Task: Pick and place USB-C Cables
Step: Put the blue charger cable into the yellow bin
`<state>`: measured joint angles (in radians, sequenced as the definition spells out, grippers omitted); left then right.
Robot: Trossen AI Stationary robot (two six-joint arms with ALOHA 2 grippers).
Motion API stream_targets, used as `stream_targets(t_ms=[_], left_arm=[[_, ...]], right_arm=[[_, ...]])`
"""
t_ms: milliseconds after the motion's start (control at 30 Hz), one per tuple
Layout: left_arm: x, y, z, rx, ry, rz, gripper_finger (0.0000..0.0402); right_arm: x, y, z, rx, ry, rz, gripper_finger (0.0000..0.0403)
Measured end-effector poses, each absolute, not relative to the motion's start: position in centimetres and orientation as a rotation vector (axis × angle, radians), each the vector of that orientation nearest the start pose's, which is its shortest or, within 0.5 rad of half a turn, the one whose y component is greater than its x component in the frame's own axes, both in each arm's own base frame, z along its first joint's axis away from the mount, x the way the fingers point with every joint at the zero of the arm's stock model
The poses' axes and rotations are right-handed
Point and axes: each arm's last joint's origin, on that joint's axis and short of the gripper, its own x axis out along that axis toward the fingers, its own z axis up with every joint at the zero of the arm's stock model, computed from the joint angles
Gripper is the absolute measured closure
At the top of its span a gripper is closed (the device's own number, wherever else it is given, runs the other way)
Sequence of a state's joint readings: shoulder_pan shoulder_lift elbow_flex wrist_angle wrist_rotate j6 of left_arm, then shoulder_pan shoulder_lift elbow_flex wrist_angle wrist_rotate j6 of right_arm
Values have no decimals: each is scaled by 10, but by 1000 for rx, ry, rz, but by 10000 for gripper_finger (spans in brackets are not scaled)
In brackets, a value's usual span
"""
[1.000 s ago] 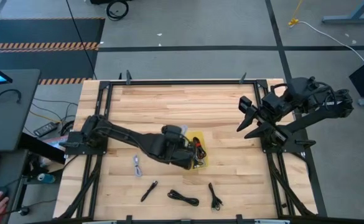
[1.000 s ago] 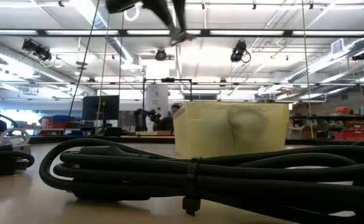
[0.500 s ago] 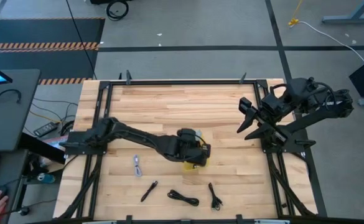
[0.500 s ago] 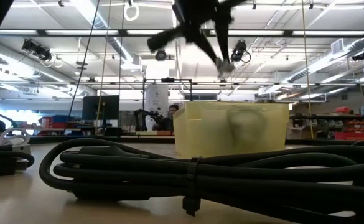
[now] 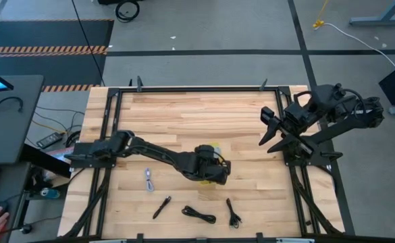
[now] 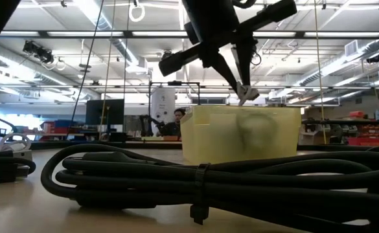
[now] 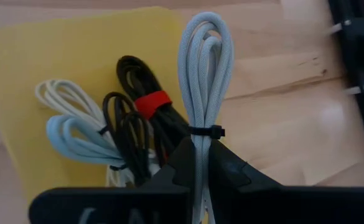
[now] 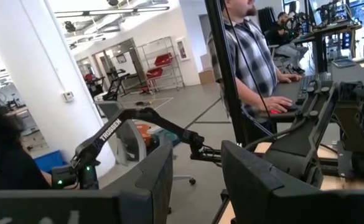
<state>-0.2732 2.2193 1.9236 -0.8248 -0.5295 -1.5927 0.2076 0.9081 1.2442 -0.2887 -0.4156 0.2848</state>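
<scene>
1. The left claw (image 7: 200, 163) pinches a light grey looped cable (image 7: 205, 74) above the yellow bin (image 5: 215, 149), near the middle of the tabletop (image 5: 183, 115), toward its front edge.
2. The bin already holds white, pale blue and black bundles, one black bundle (image 7: 145, 99) with a red tie.
3. Judging from this, four cables remain along the front edge: a grey one (image 5: 148, 179) and three black ones (image 5: 198, 215).
4. The held cable is braided, folded double, cinched by a thin black tie.
5. The right claw (image 5: 270, 129) waits spread near the right edge.
</scene>
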Motion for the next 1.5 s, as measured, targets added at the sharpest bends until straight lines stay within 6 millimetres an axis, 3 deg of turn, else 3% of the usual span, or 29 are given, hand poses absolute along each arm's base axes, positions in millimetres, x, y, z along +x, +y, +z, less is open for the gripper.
stream_targets(t_ms=[533, 833, 1100, 1300, 1400, 1500], left_arm=[[466, -118, 183, -1054, 648, 966, 378], [467, -116, 182, -1059, 660, 960, 377], [467, -115, 182, -1039, 663, 951, 297], [468, -115, 183, -1023, 667, 940, 279], [470, -115, 189, -985, 663, 920, 281], [473, -114, 209, -932, 617, 910, 286]], right_arm=[[152, 44, 455, 254, 26, 627, 261], [152, 44, 455, 251, 26, 627, 261], [152, 44, 455, 251, 27, 633, 261], [152, 44, 455, 251, 28, 633, 261], [152, 44, 455, 251, 28, 634, 261], [152, 44, 455, 251, 28, 634, 261]])
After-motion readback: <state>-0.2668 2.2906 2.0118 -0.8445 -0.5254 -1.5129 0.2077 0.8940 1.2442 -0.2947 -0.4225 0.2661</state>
